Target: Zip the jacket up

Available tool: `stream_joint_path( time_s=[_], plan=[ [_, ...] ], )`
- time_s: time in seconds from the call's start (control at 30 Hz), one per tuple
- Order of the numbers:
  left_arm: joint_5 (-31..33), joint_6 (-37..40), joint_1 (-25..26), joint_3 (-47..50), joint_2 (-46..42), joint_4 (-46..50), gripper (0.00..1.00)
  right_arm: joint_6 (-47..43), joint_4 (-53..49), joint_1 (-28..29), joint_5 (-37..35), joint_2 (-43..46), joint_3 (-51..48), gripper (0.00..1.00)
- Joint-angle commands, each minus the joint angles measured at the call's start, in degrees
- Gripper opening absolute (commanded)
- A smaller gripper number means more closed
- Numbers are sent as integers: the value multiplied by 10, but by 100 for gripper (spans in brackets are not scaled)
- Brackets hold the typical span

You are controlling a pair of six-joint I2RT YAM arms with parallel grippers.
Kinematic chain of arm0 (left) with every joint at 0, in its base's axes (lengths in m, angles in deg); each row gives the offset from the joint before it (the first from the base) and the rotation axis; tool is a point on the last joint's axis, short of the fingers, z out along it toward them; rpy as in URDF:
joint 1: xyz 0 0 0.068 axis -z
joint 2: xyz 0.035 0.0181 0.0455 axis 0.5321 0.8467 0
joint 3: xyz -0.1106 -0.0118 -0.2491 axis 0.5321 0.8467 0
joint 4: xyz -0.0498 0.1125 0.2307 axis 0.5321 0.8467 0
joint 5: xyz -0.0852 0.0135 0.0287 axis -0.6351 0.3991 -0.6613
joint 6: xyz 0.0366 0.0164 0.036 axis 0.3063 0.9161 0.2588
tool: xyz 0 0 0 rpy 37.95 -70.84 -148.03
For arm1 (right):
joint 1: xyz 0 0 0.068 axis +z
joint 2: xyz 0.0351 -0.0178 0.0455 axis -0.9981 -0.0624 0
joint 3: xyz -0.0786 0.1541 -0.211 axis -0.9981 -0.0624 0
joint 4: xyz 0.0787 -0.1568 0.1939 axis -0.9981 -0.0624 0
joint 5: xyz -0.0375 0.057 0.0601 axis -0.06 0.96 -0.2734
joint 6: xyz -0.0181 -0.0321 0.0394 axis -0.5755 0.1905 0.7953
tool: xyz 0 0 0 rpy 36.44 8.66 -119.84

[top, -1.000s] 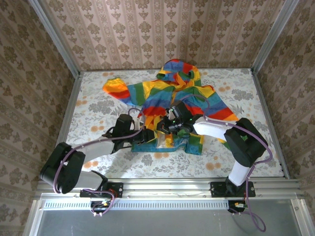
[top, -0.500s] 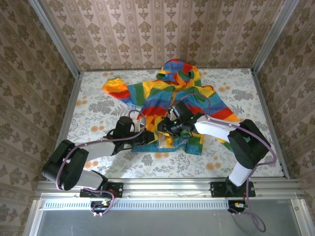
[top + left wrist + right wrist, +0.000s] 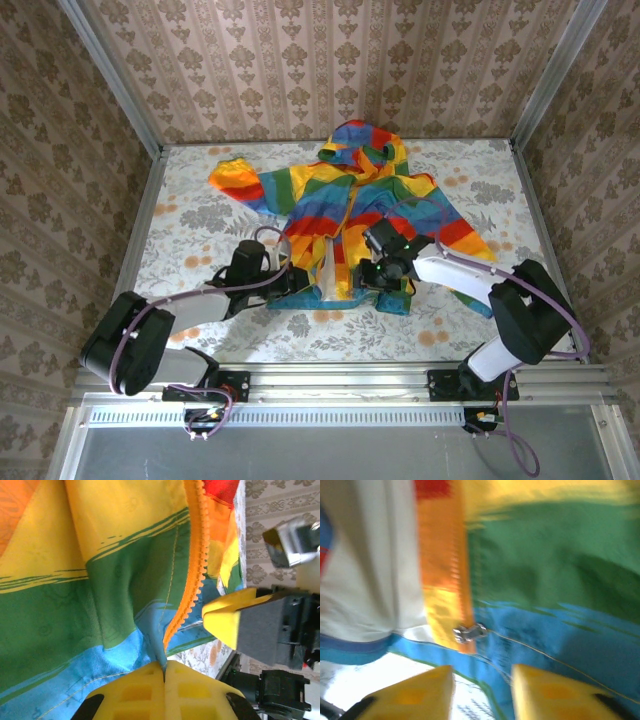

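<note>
The rainbow-striped jacket (image 3: 350, 195) lies flat mid-table, hood toward the far wall, its front parted at the bottom. My left gripper (image 3: 298, 284) is shut on the blue hem corner (image 3: 150, 650) of the jacket, right beside the orange zipper teeth (image 3: 197, 555). My right gripper (image 3: 372, 276) hovers at the other front edge, open, with the hem lying below the gap between its fingers (image 3: 482, 680). Just ahead of it a small silver zipper slider (image 3: 469, 631) sits at the foot of the orange tape (image 3: 442, 570). The right wrist view is blurred.
The jacket rests on a floral tablecloth (image 3: 200, 215) inside patterned walls with a metal frame (image 3: 560, 270). One sleeve (image 3: 235, 180) stretches to the far left, the other (image 3: 455, 235) lies under my right arm. The right gripper's yellow finger (image 3: 225, 620) stands close to my left one.
My right gripper has opened and drawn back to the right, off the zipper. The jacket front has parted, showing pale lining. The left gripper still pinches the hem.
</note>
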Motion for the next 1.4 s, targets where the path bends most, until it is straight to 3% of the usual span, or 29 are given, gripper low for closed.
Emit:
stream_joint_path(
  time_s=[0.0, 0.13, 0.37, 0.5, 0.63, 0.87, 1.2, 1.37],
  plan=[
    [20, 22, -1, -14, -7, 22, 0, -7, -21, 5, -26, -7, -25, 22],
    [30, 23, 5, -13, -4, 23, 0, -3, -11, 7, -31, -15, -32, 18],
    [35, 18, 17, -14, 6, 17, 0, -17, -54, 20, -57, -19, 9, 27],
    [35, 22, 19, -20, 7, 19, 0, -42, -92, 33, -94, -22, 51, 15],
    [34, 26, 20, -26, 17, 17, 0, -64, -109, 34, -105, -47, 86, 12],
    [35, 25, 24, -27, 23, 12, 0, -83, -153, 37, -136, -98, 138, 30],
    [36, 28, 29, -29, 39, 11, 0, -84, -156, 63, -129, -155, 157, 46],
    [39, 27, 36, -31, 43, 10, 0, -82, -161, 68, -141, -184, 157, 44]
  ],
)
